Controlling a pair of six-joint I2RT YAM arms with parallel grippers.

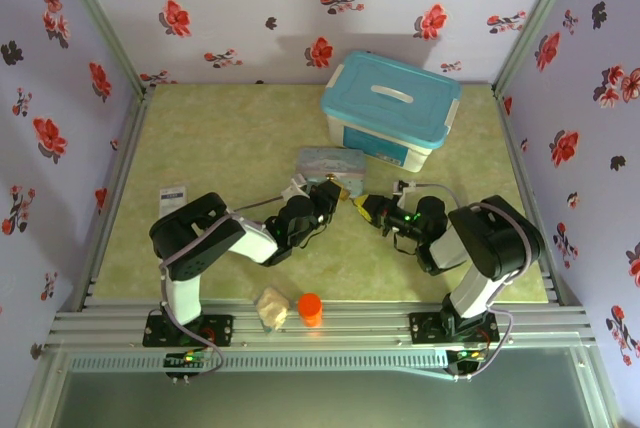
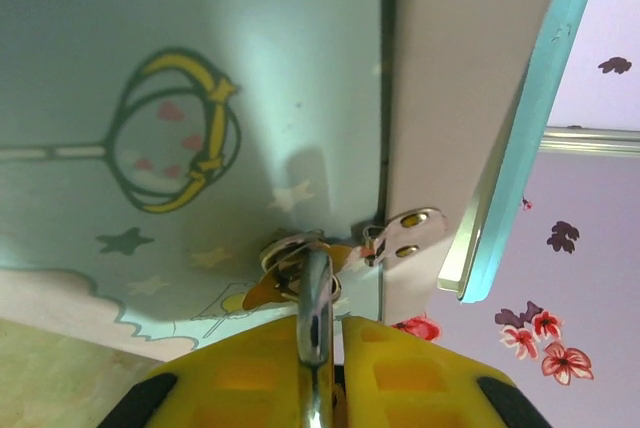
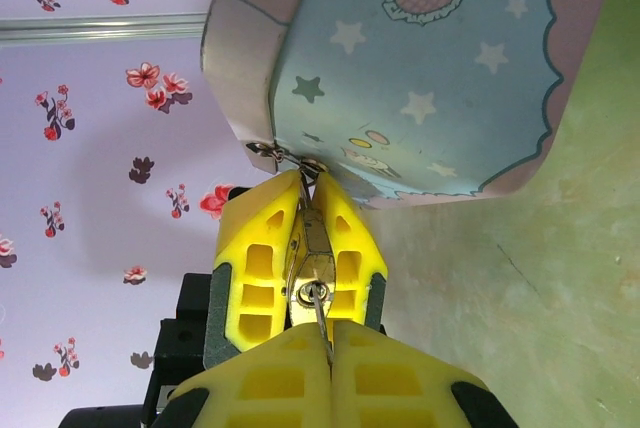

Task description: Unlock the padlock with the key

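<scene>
The brass padlock (image 3: 318, 248) hangs by its grey shackle (image 2: 315, 313) from the hasp of the pale blue cartoon tin (image 2: 200, 98). My left gripper (image 2: 325, 333) is shut on the padlock, its yellow fingers (image 3: 255, 268) clamped on the body and shackle. The thin grey key (image 3: 322, 320) sits with its tip in the keyhole at the padlock's bottom. My right gripper (image 3: 328, 336) is shut on the key. From above, the left gripper (image 1: 330, 196) and the right gripper (image 1: 364, 206) meet nose to nose just in front of the tin (image 1: 328, 161).
A white box with a teal lid (image 1: 390, 108) stands right behind the tin. An orange cylinder (image 1: 310, 308) and a crumpled beige lump (image 1: 271, 308) lie at the near edge between the arm bases. A white card (image 1: 174, 193) lies at the left. Flowered walls enclose the table.
</scene>
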